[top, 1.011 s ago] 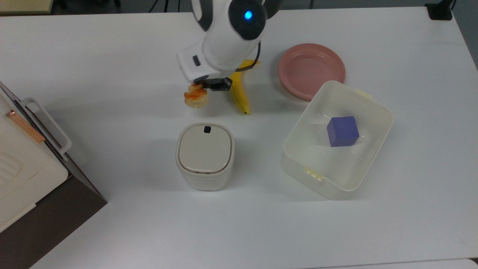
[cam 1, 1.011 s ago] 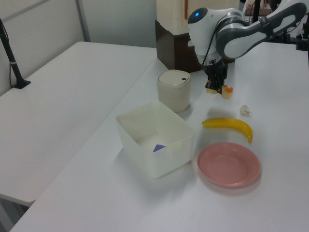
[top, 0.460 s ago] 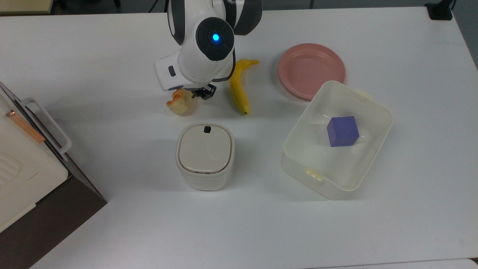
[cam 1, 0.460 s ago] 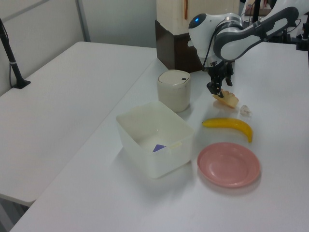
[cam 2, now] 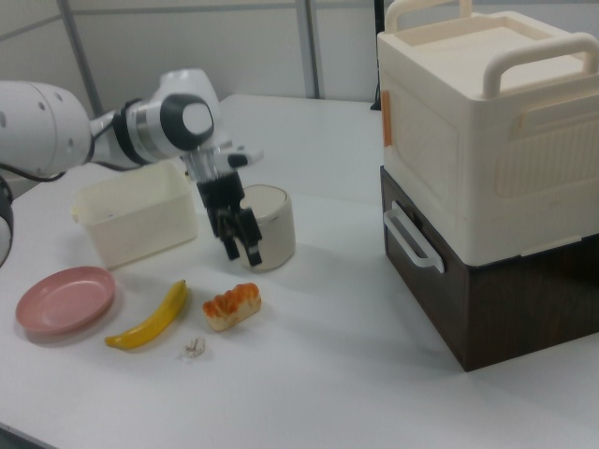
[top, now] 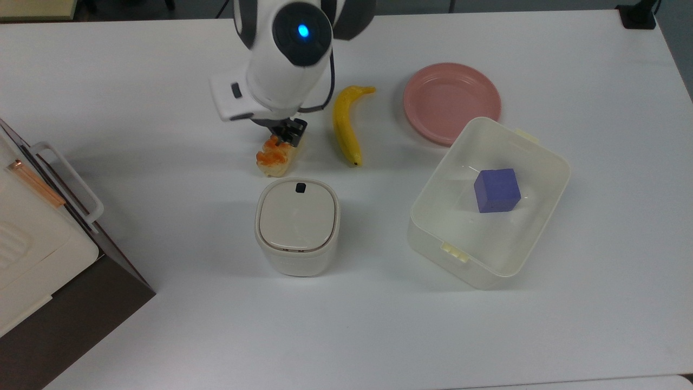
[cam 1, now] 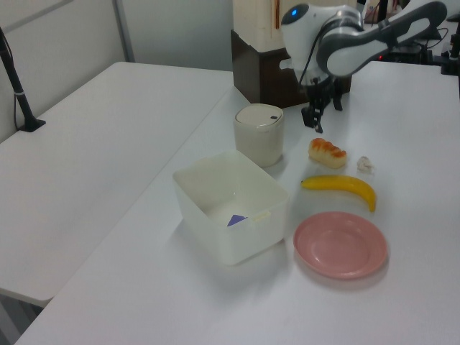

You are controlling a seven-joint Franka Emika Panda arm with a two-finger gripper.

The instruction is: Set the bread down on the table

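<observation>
Bread [cam 2: 231, 306] lies flat on the table [cam 2: 356, 393], glazed top up, free of the gripper [cam 2: 241, 245]. The gripper hangs above it with its 2 fingers apart and nothing between them. The task looks done, judging from how things lie.

Risks from here, near to far in the right view:
- A white scrap [cam 2: 194, 347] sits near the bread on the camera side. It is harmless unless something sweeps low across the table.
- The banana [cam 2: 151, 317] lies near the bread on the right view's left. A sideways swing of the arm at low height could knock either one, so a straight lift looks safer.
- The bread is rounded and light. Any brush from a finger could roll it or push it along the smooth top.
- The lidded bin [cam 2: 268, 225] stands just behind the gripper. A retreat away from the camera in the right view could clip its lid or wall.
- The tub [cam 2: 131, 223] with the blue cube [top: 497, 190] and the pink plate [cam 2: 62, 299] are farther off, on the right view's left, so the risk there is low.

Surface: plain matte white table, flat and hard, with a mild sheen, so things likely slide easily.

Room: a cream box with handles [cam 2: 473, 122] is stacked on a dark cabinet [cam 2: 468, 290] at the right view's right. In the left view, a 2nd white table [cam 1: 86, 144] stands alongside with a black post [cam 1: 16, 79] on it. Pale wall panels are behind.
</observation>
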